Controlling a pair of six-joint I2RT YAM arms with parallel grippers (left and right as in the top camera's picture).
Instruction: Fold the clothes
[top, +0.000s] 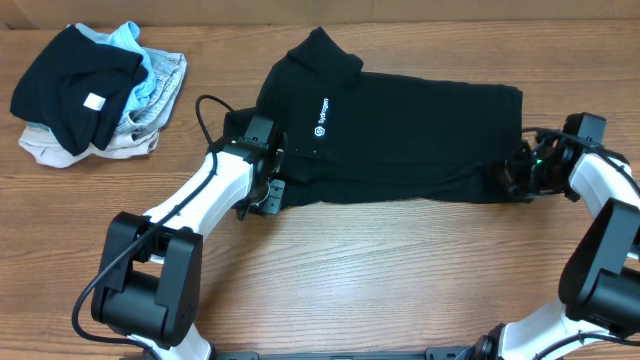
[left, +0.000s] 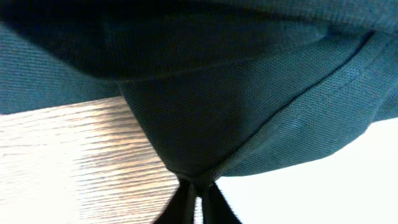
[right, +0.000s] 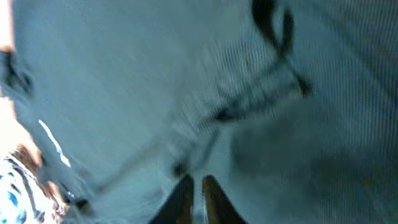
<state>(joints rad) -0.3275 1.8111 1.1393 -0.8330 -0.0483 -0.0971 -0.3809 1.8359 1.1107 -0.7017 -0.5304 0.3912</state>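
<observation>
The clothes (top: 400, 130), a black polo shirt with a small white chest logo (top: 321, 115), lie across the table's middle, collar at the upper left and hem to the right. My left gripper (top: 272, 190) sits at the shirt's lower left edge. In the left wrist view it (left: 198, 185) is shut, pinching a fold of the dark fabric (left: 236, 112) that is lifted off the wood. My right gripper (top: 512, 178) is at the hem on the right. In the blurred right wrist view its fingertips (right: 196, 182) stand almost together against the cloth (right: 155, 81).
A heap of other garments (top: 95, 90) lies at the back left: a black one with a square white tag, plus light blue and beige pieces. Bare wooden table (top: 380, 270) runs in front of the shirt. A black cable (top: 205, 110) loops beside the left wrist.
</observation>
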